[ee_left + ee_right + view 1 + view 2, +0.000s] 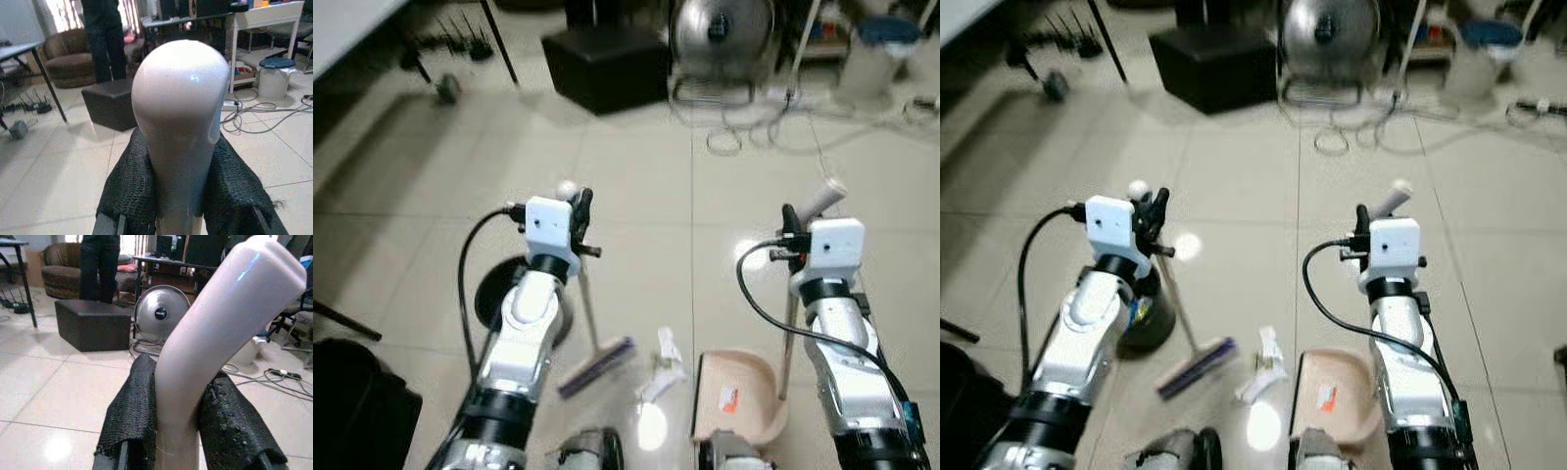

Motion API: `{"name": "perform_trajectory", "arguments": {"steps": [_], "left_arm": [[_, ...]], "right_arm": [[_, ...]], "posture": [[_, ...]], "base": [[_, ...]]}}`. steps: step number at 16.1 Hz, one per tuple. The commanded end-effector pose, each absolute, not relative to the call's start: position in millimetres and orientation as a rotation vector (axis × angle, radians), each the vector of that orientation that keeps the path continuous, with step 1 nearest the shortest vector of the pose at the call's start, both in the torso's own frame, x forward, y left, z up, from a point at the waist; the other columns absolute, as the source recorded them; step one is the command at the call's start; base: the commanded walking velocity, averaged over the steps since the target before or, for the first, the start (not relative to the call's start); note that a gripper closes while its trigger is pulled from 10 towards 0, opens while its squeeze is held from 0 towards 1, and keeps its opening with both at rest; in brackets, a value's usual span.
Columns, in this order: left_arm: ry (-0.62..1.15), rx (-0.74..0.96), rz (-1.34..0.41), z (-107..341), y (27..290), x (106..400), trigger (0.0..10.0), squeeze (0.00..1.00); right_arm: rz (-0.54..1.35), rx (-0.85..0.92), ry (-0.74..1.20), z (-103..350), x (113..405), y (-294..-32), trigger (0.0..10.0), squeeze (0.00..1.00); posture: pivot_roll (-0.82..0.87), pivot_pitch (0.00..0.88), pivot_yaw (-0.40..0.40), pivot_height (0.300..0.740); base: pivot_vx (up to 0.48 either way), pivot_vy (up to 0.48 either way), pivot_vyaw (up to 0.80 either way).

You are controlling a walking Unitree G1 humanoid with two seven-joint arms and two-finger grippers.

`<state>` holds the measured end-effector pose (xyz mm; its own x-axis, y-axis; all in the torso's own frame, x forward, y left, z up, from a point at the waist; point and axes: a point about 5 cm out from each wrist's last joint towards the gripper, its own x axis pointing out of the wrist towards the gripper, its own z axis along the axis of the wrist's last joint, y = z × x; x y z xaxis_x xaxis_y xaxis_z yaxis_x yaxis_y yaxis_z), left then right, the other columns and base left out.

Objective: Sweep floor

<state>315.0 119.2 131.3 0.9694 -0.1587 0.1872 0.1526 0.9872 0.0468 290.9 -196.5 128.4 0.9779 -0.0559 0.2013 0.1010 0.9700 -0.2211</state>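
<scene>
1. The robot stands on a floor of pale, shiny tiles [636, 186] and looks down at its two silver arms.
2. The left gripper [579, 211] is closed around the top of a broom handle [585, 294]. In the left wrist view its two black fingers [132, 186] press on both sides of the handle's round white tip.
3. The handle slants down to the broom head [597, 366], which has purple bristles and rests on the floor between the arms.
4. The right gripper [791, 221] is closed around the handle of a dustpan [742, 394]. In the right wrist view the black fingers [227, 421] squeeze the bent white grip [220, 328] from both sides.
5. The dustpan is beige with a small orange mark. It sits on the floor just beside the right arm.
6. A bit of crumpled white paper [663, 364] lies on the tiles between the broom head and the dustpan, near both.
7. A round black thing [499, 289] sits on the floor, partly hidden behind the left arm.
8. Farther away there is a black box [607, 64], a silver fan [721, 34] and loose cables [773, 122] on the floor.
9. A white bin with a blue lid [876, 54] stands on the far right.
10. A person in dark trousers [100, 264] stands behind the black box, near a brown sofa [58, 267].
</scene>
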Motion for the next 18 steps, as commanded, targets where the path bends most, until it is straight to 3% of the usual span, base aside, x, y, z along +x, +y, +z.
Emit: {"name": "perform_trajectory", "arguments": {"steps": [1,5,12,18], "left_arm": [[-0.249,0.03,-0.124,137,122,319,10.0,0.0],[-0.293,-0.027,-0.115,140,106,328,10.0,0.0],[-0.275,-0.2,-0.002,146,92,341,10.0,0.0],[-0.27,-0.498,-0.008,175,76,348,10.0,0.0]], "right_arm": [[-0.076,-0.301,-0.278,139,296,-195,10.0,0.0],[-0.066,-0.294,-0.34,139,307,-186,10.0,0.0],[0.086,-0.249,-0.307,102,301,-128,10.0,0.0],[0.009,-0.206,-0.315,107,313,-138,10.0,0.0]], "posture": [[0.01,0.313,0.133,0.74],[0.03,0.33,0.123,0.74],[0.05,0.308,0.118,0.74],[0.06,0.271,0.111,0.74]], "base": [[0.0,0.0,0.0],[0.0,0.0,0.0],[0.0,0.0,0.0],[0.0,0.0,0.0]]}}
